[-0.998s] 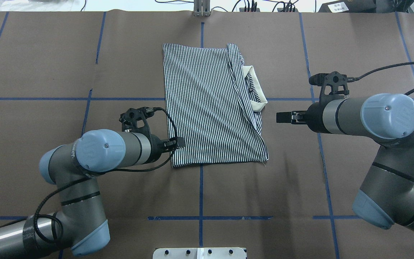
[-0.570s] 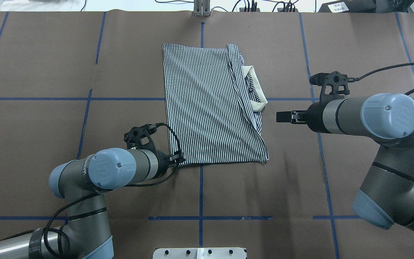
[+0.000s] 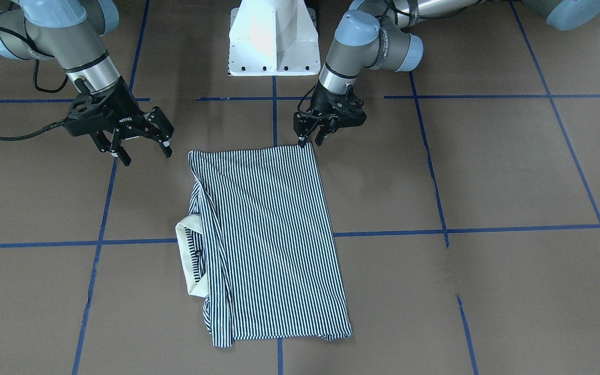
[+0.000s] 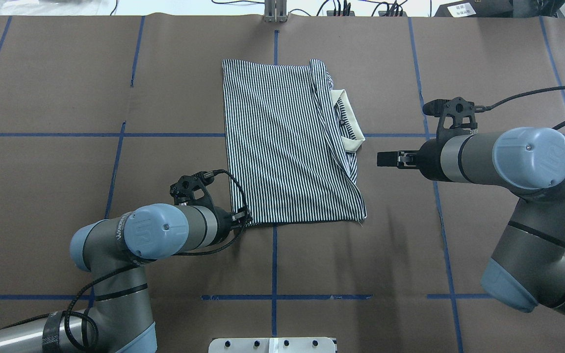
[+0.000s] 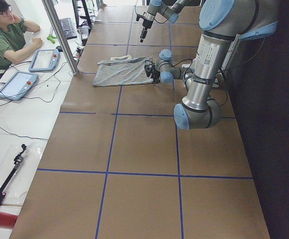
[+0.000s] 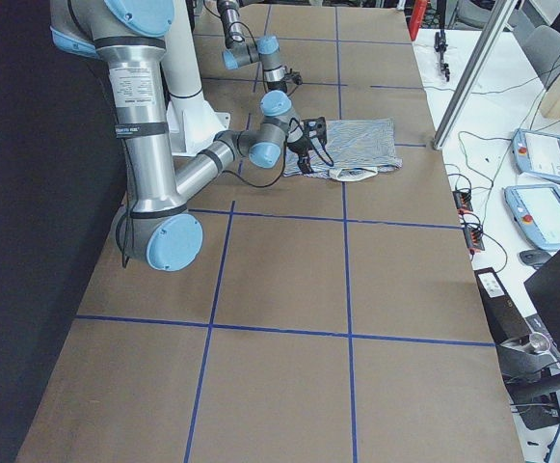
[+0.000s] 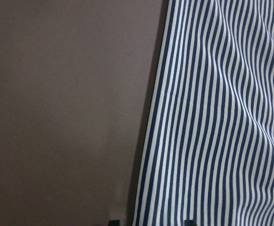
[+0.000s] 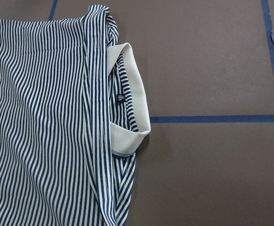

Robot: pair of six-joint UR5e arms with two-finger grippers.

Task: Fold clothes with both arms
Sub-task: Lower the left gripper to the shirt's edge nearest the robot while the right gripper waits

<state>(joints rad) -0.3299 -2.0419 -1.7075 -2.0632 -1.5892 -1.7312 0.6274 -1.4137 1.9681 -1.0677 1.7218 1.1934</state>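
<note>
Desk: you see a brown paper-covered desk [image 4: 42, 196] | Shirt: navy-and-white striped polo shirt [image 4: 282, 147] lies folded at centre, cream collar [image 4: 353, 130] toward the right arm | Left end effector [image 3: 310, 141]: released, at the shirt's robot-side corner | Right end effector [image 3: 146, 156]: released, clear of the shirt.

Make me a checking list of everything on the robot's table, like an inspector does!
Surface: brown table cover, blue tape lines.
Job's things: striped polo shirt, folded flat; cream collar pokes out on the right tool's side.
Clutter: nothing seen.
Tools: left tool open at a shirt corner; right tool open, apart from the shirt.
Cables: black cables trail from both wrists.
Surroundings: white pedestal base; seated person; teach pendant.
</note>
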